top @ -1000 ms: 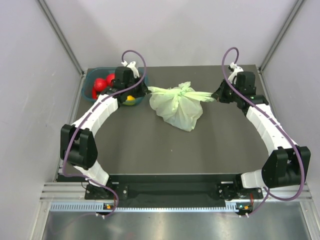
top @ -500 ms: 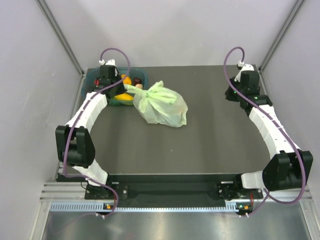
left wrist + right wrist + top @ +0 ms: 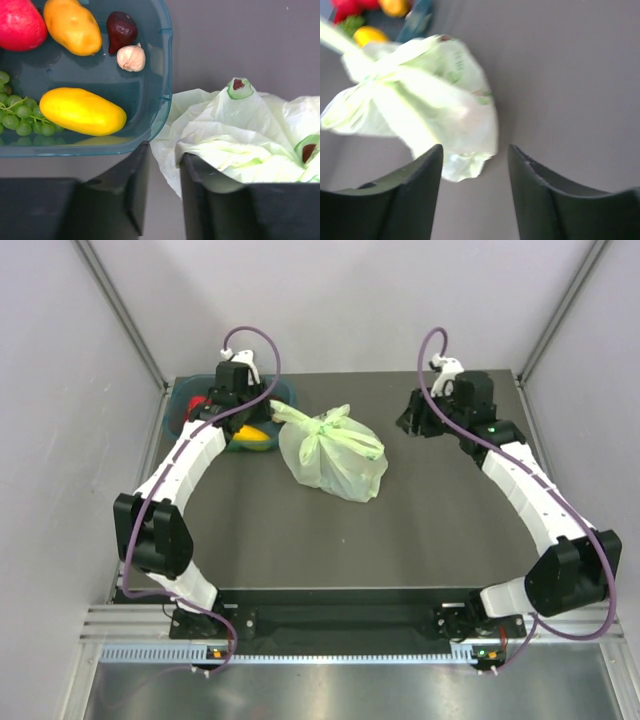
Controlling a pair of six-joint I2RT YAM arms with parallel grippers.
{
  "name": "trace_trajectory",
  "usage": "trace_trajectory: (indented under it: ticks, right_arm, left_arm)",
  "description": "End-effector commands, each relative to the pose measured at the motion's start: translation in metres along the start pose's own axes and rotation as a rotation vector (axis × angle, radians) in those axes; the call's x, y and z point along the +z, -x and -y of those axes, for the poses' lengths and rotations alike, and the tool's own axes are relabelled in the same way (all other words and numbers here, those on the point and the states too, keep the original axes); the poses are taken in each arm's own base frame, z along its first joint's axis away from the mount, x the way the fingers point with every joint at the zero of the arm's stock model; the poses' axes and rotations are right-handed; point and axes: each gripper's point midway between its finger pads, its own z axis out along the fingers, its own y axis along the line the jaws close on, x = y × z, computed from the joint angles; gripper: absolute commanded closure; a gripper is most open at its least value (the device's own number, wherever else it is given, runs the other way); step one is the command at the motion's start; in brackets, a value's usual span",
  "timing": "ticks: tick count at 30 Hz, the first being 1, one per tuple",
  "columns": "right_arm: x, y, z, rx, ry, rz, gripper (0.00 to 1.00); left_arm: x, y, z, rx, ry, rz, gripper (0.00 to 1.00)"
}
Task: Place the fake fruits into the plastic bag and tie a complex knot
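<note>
Pale green plastic bag (image 3: 420,95) blurred beyond spread right gripper (image 3: 475,150); edge hidden behind parted left gripper (image 3: 164,152)

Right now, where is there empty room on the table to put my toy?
The biggest bare patch of table is nearer than the plastic bag, between the left arm and right arm. Another lies between the bag and the right arm. The far left corner is crowded: teal tub, left fingers and bag sit close together.
</note>
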Motion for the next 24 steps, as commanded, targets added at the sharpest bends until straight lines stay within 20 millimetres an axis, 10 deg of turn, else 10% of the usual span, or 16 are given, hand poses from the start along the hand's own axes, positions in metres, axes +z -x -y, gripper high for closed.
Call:
trace_trajectory:
  ticks: [1,9,24]
  right_arm:
    - [0.005,0.011,-0.044,-0.089,0.153,0.041,0.44]
    - [-0.011,0.02,-0.061,-0.12,0.213,0.125,0.0]
    - [-0.092,0.037,-0.068,-0.141,0.18,0.325,0.0]
  left_arm:
    - [-0.02,0.014,0.012,0.006,-0.06,0.048,0.62]
    - [-0.06,0.014,0.014,0.036,-0.089,0.023,0.22]
    - [-0.158,0.002,0.033,0.022,-0.277,0.105,0.14]
